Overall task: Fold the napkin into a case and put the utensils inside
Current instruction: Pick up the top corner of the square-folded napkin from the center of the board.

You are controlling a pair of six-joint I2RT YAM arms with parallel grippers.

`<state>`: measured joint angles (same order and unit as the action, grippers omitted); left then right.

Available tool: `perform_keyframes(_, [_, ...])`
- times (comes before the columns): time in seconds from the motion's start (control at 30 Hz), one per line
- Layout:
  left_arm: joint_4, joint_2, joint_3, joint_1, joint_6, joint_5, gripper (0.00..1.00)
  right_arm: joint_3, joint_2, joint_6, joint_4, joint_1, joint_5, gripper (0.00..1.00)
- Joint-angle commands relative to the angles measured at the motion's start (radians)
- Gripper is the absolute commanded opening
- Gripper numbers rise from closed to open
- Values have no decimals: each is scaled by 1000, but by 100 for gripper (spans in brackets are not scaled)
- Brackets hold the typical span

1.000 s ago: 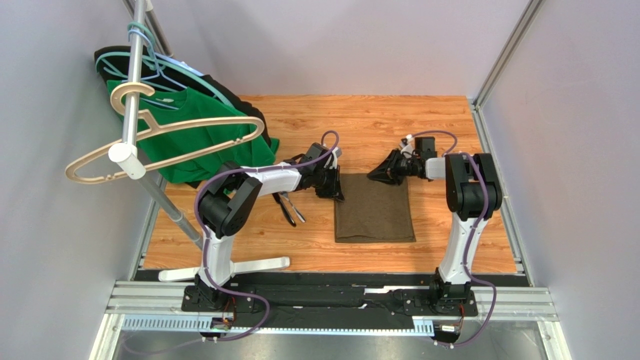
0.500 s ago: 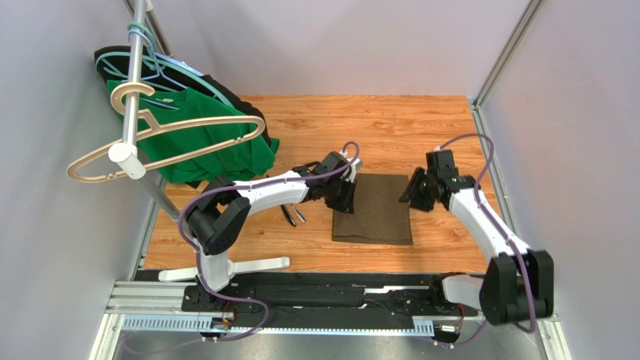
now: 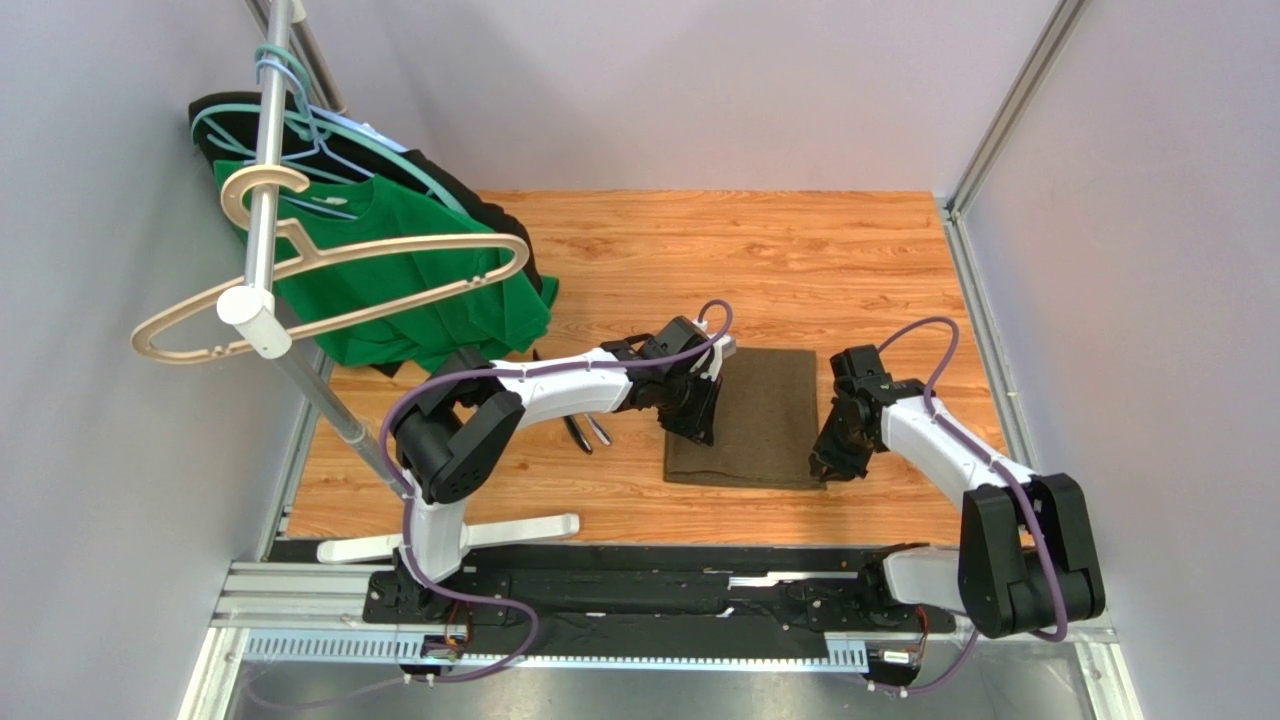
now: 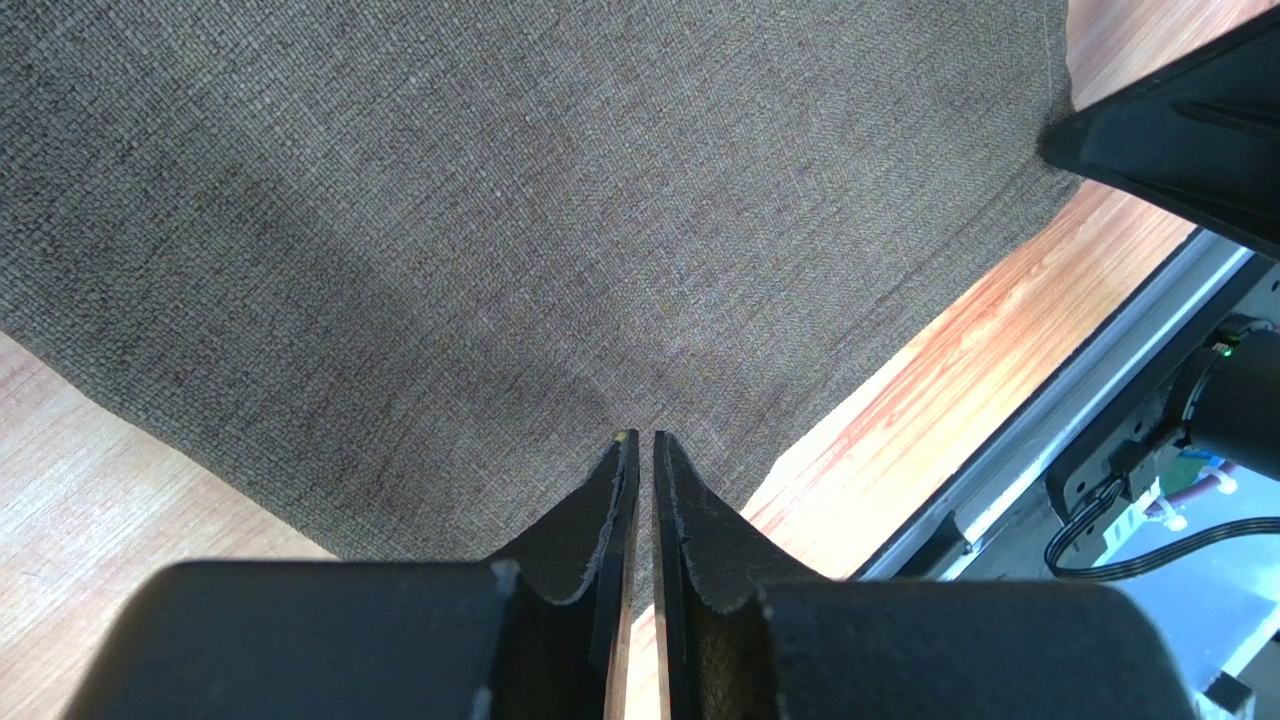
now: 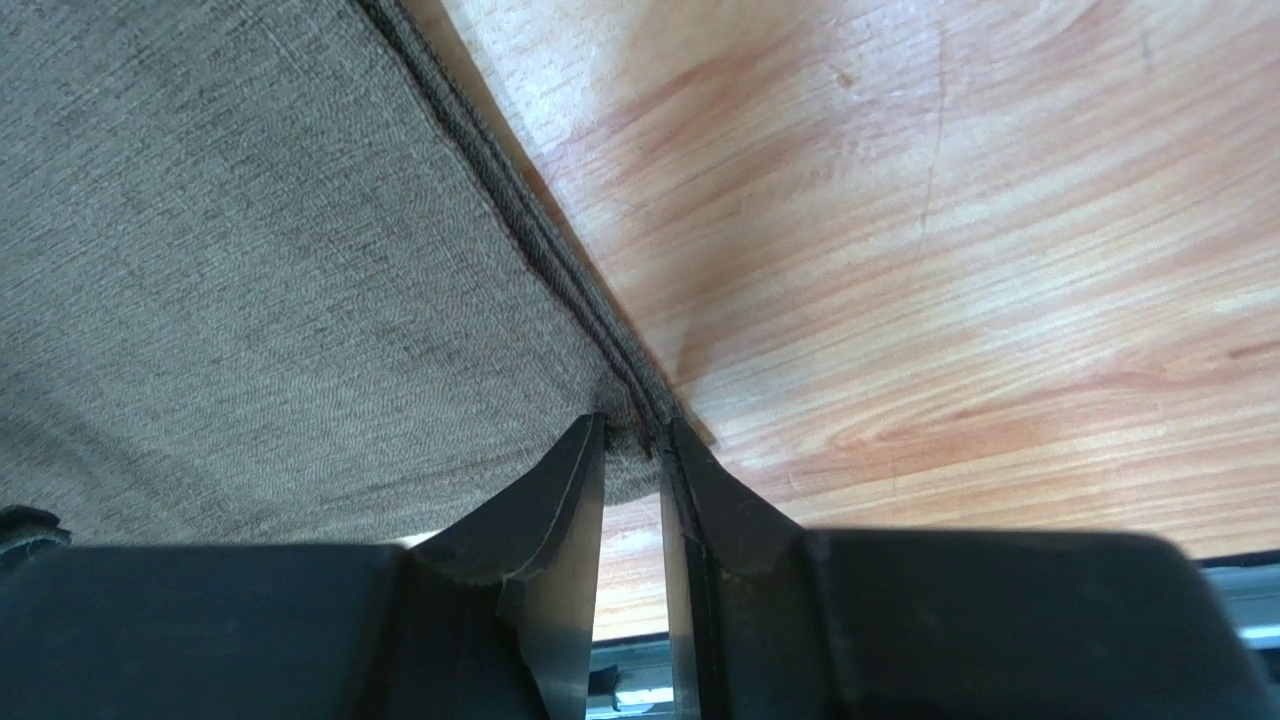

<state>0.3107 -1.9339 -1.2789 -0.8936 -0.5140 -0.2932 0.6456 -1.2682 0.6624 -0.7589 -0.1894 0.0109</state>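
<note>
The napkin (image 3: pixel 759 413) lies flat on the wooden table as a dark olive-brown rectangle. It fills the left wrist view (image 4: pixel 526 225). My left gripper (image 3: pixel 702 435) is at its front left corner. The jaws (image 4: pixel 646 438) are closed to a thin slit, tips down on the cloth. My right gripper (image 3: pixel 830 462) is at the front right corner, with the hemmed edge of the napkin (image 5: pixel 301 270) between the part-open jaws (image 5: pixel 631 428). The utensils (image 3: pixel 585 432) lie left of the napkin, mostly hidden under the left arm.
A green shirt (image 3: pixel 406 300) and a black garment hang with several hangers on a metal rack pole (image 3: pixel 268 165) at the left. The rack's white foot (image 3: pixel 504 531) lies on the table near the left arm's base. A metal rail (image 3: pixel 661 588) runs along the near edge.
Both grippers have moved from the napkin's far edge to its near corners. The right arm has swung out to the right. The napkin has stayed in place.
</note>
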Motion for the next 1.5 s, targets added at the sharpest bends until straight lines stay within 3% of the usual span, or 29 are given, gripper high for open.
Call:
perform_keyframes(0.0, [-1,24,-27,-2,8,0,15,-4,-23,2,64,-7,27,24])
perform_keyframes(0.3, [-2,18,-22,-4,9,6,15,34,-31,-12,41,-19,38,20])
perform_keyframes(0.53, [-15,15,-13,-2,5,-1,15,55,1,-30,-14,-25,61,24])
perform_keyframes(0.87, [-15,21,-7,-2,3,3,15,49,-23,-26,30,-33,28,15])
perform_keyframes(1.2, [-18,36,9,-1,2,11,17,28,-37,-29,53,-35,4,22])
perform_keyframes(1.3, [-18,36,7,-1,0,11,17,40,-31,-32,41,-33,15,16])
perform_keyframes(1.4, [-12,39,9,-1,0,20,17,57,-10,-40,30,-35,26,0])
perform_keyframes(1.47, [-10,47,18,8,-4,41,17,68,0,-46,30,-36,3,0])
